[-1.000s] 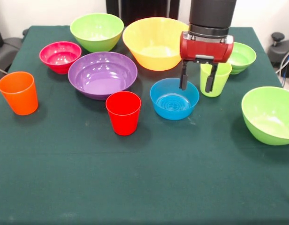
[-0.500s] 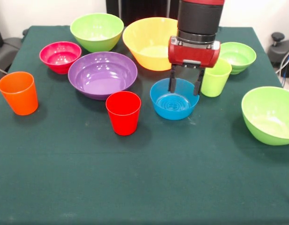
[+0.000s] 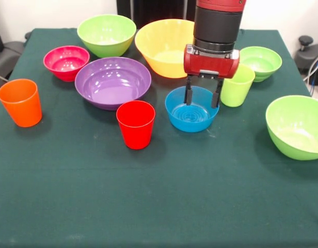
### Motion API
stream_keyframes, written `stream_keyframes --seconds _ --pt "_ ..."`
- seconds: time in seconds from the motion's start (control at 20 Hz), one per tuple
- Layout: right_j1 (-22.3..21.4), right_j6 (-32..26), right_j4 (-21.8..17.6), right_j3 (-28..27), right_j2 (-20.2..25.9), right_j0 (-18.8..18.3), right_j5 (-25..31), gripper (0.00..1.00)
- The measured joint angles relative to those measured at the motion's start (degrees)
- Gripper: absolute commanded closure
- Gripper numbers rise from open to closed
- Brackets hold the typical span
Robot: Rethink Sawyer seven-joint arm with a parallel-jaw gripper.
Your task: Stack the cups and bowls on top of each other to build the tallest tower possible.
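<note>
Now tool (image 3: 202, 103) open, fingers spread over blue bowl (image 3: 191, 114); green cup (image 3: 236, 86) just beside.

The robot's red and black arm (image 3: 217, 23) is cut off by the top edge and hides part of the large glossy yellow plastic bowl's (image 3: 167, 49) right rim. The gripper (image 3: 202, 96) covers the far rim of the small blue plastic bowl (image 3: 191, 111); whether its tips touch that rim is perhaps impossible to tell. The large lime green plastic bowl (image 3: 296, 126) at right runs off the right edge.
</note>
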Motion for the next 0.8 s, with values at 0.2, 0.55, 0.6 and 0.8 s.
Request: stream_keyframes --seconds 0.2,0.55,0.6,0.8 --pt "-0.15 0.0 0.0 0.11 0.07 0.51 -0.13 0.0" --pt "-1.11 0.0 0.0 1.13 0.49 0.46 -0.13 0.0" --pt "-1.09 0.0 0.0 1.16 0.53 0.46 -0.13 0.0" --pt "-1.04 0.0 0.01 1.2 0.66 0.46 -0.14 0.0"
